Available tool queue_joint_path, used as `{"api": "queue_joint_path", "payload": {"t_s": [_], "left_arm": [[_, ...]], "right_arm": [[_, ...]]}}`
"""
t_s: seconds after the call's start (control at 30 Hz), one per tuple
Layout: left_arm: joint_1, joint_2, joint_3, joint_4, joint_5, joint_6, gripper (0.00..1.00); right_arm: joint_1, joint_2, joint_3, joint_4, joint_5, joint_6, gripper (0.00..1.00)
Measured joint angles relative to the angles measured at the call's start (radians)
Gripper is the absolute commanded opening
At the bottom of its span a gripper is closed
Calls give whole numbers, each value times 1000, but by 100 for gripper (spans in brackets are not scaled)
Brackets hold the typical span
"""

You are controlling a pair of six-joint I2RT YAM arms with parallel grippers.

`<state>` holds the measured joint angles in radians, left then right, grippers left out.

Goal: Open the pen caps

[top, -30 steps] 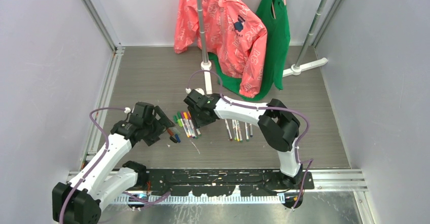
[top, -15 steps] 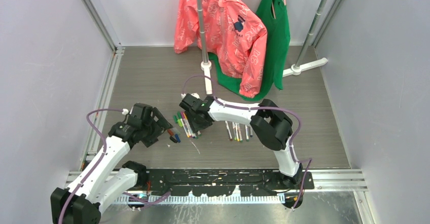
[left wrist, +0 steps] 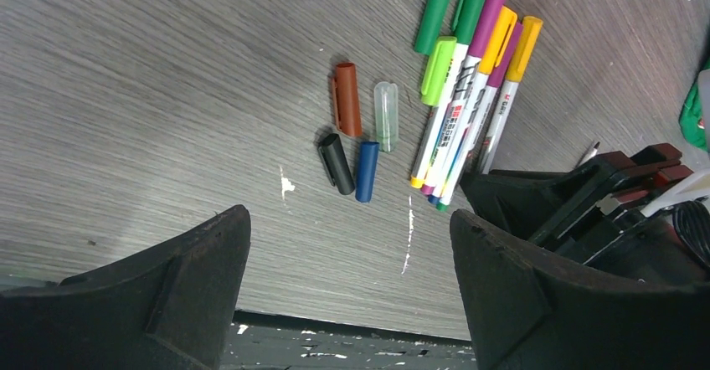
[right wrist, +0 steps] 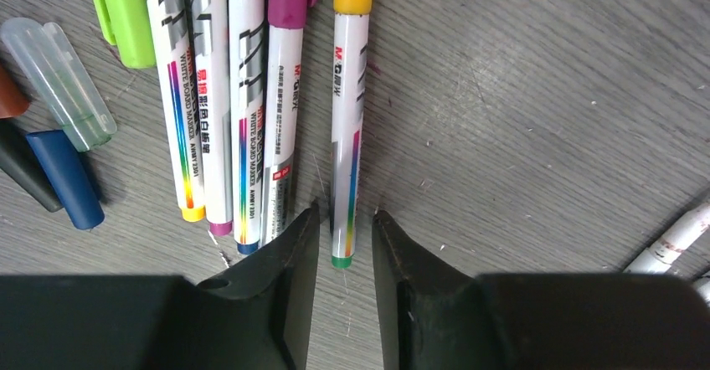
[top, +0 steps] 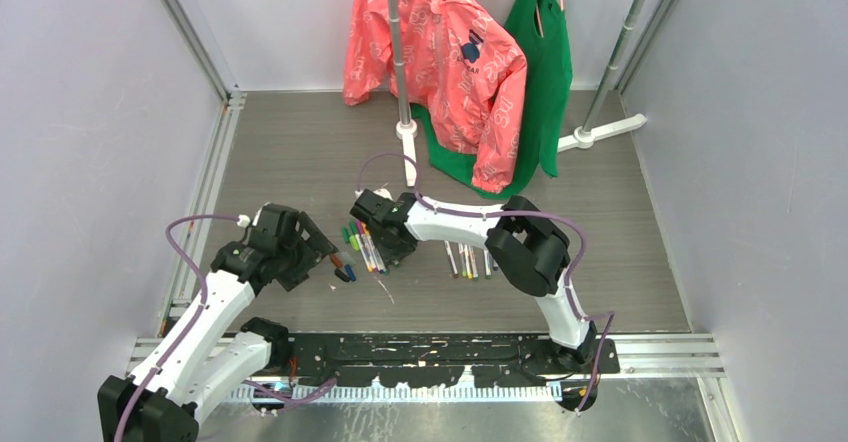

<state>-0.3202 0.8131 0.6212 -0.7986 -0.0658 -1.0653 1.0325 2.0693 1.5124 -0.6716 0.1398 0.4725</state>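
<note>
Straddling the green-tipped end of the yellow-capped pen (right wrist: pixel 345 136), the right gripper (right wrist: pixel 345 213) keeps its two dark fingers (right wrist: pixel 293 257) narrowly spread, one on each side of the barrel. A thin gap shows on both sides, so no pinch is visible. This pen lies flat on the grey table (right wrist: pixel 544 94) with its cap on, as the outermost member of the row of capped pens (right wrist: pixel 247 94), on the edge of the row away from the loose caps (left wrist: pixel 356 136).

The other pens of the row lie parallel and close together, with whitish printed barrels and purple or yellow caps in place. At the row's opposite edge are green caps (left wrist: pixel 438 70); whether each sits on a barrel cannot be told.

Just beside that edge of the row lies a clear cap (left wrist: pixel 386 115), with a brown-red cap (left wrist: pixel 347 100) one step further out. A blue cap (left wrist: pixel 366 171) and a black cap (left wrist: pixel 336 163) lie side by side, level with the row's tip ends.

The left gripper (left wrist: pixel 347 219) is near the loose caps, on the same side of the row, its fingers wide apart and holding nothing.

In the top view, a second group of pens (top: pixel 468 259) lies well apart from the row, beyond the right arm. A pink jacket (top: pixel 440 62) and a green garment (top: pixel 548 72) hang far behind the row.
</note>
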Motion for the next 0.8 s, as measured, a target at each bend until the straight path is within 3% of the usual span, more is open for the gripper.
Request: {"api": "queue_joint_path", "payload": {"t_s": [0.43,0.8], "left_arm": [[0,-1,6,-18,-13,-10,88],[1,13,11,-13,-8,-46,87]], "right_arm": [[1,-31,-60,50,3,31,1],[-11,-122,-184,64,2,57,1]]}}
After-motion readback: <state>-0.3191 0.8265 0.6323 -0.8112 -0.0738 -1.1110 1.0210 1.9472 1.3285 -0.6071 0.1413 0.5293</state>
